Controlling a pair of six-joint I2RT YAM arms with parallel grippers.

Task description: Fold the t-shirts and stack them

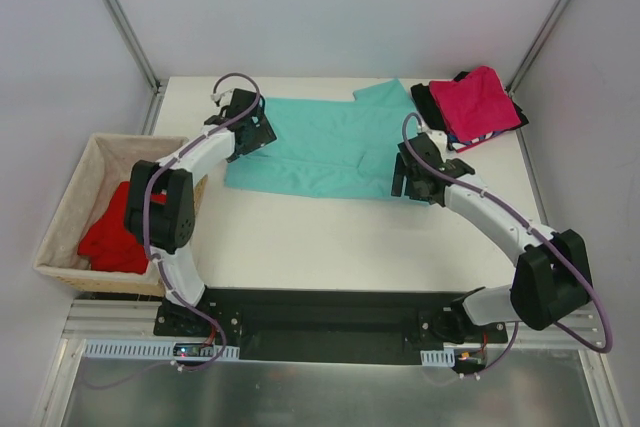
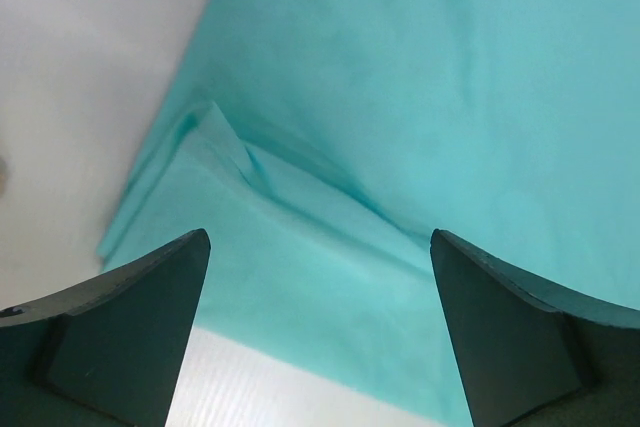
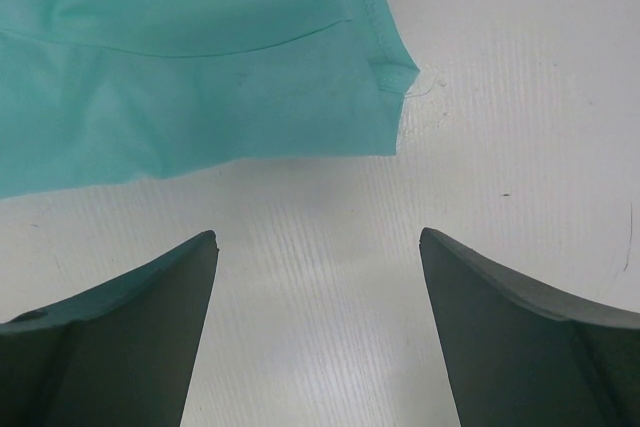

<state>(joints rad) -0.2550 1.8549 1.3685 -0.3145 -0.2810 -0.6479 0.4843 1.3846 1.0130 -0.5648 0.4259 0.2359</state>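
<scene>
Teal shirt spread flat, ready to fold
It lies mid-table so both ends can be reached. The left gripper over its left edge and the right gripper beside its near right corner both gape wide, holding nothing.

The right gripper hangs wide apart over the white table, just below the teal-green t-shirt's hemmed corner

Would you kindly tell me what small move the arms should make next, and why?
Probably lower both and pinch the teal t-shirt: the left gripper hangs open over its folded edge, the right gripper open just short of its corner, neither holding cloth.
</scene>
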